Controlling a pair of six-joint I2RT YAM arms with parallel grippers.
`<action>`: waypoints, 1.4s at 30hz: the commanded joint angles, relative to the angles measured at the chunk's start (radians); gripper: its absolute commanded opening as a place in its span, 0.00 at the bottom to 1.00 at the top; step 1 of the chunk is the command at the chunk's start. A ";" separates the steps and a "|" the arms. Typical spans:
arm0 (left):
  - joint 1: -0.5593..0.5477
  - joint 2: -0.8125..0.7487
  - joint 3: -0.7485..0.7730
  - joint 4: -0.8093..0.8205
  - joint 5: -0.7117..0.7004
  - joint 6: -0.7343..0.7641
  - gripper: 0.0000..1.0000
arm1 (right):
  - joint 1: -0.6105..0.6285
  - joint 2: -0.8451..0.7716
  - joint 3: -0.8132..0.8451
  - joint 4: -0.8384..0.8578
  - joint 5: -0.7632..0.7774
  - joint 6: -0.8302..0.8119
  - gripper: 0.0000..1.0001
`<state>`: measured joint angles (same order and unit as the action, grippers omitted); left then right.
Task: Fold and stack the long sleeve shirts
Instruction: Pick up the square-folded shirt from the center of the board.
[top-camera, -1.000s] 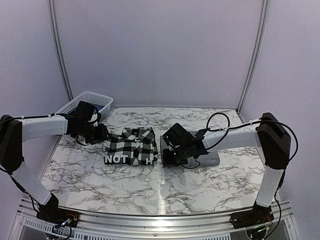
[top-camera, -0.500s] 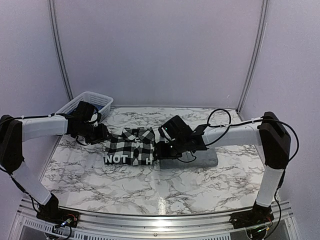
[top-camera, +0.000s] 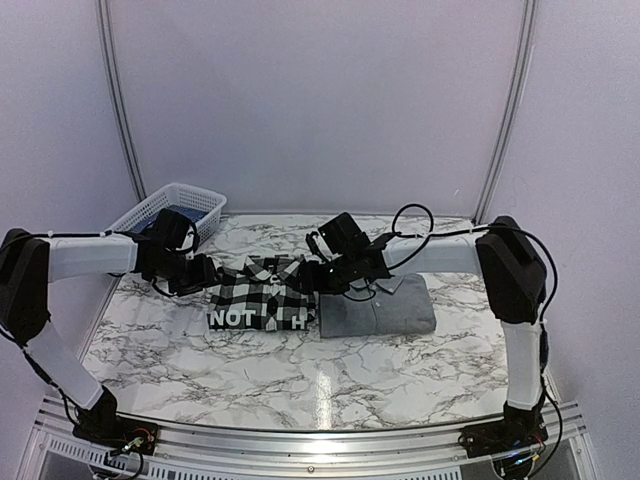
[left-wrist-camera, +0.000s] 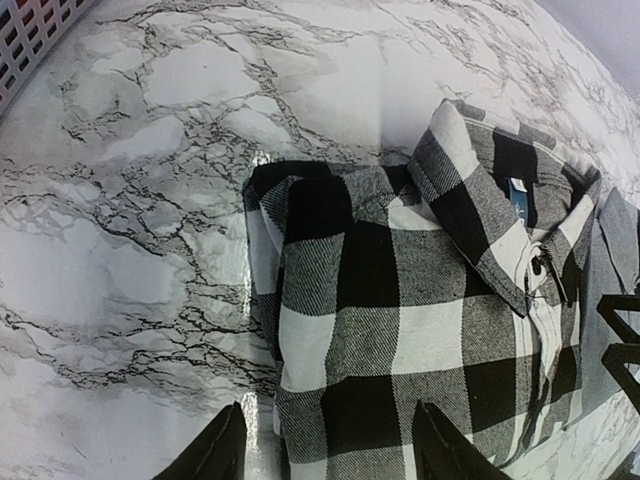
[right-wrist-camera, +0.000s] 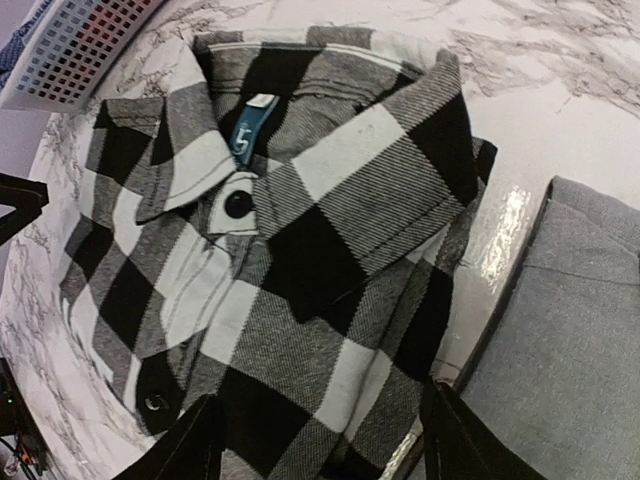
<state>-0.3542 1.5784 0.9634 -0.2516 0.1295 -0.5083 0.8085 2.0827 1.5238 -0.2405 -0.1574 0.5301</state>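
- The checked shirt (top-camera: 262, 290) lies folded flat near the middle of the marble table (top-camera: 300, 380), collar towards 12 o'clock and a black band with white letters (top-camera: 255, 319) along its 6 o'clock edge.
- A folded grey shirt (top-camera: 385, 305) lies just beside it at 3 o'clock, collar also towards 12 o'clock.
- A white mesh basket (top-camera: 170, 205) stands at the table's 10 o'clock corner, well apart from both shirts. Something dark blue (top-camera: 186, 212) shows inside it, but what it is cannot be told.
- The left gripper (top-camera: 205, 272) sits low at the checked shirt's 9 o'clock edge. In the left wrist view its fingers (left-wrist-camera: 225, 450) are spread wide, with the folded edge of the cloth between them, not pinched.
- The right gripper (top-camera: 310, 275) sits at the checked shirt's 3 o'clock edge, between the two shirts. In the right wrist view its fingers (right-wrist-camera: 195, 440) are spread wide over the checked cloth, pinching nothing.
- A small blue label (right-wrist-camera: 245, 128) shows inside the checked collar.
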 joint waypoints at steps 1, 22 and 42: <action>0.008 0.043 -0.006 0.000 -0.012 -0.001 0.60 | -0.007 0.041 0.021 0.019 -0.037 -0.014 0.64; -0.003 0.203 -0.048 0.146 0.082 -0.094 0.58 | -0.003 0.154 -0.012 0.132 -0.083 0.073 0.68; -0.039 0.137 0.010 0.153 0.149 -0.148 0.00 | 0.014 0.162 0.224 -0.064 0.014 0.006 0.00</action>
<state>-0.3740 1.7737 0.9405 -0.0811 0.2352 -0.6453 0.8078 2.2650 1.6848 -0.2436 -0.1875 0.5709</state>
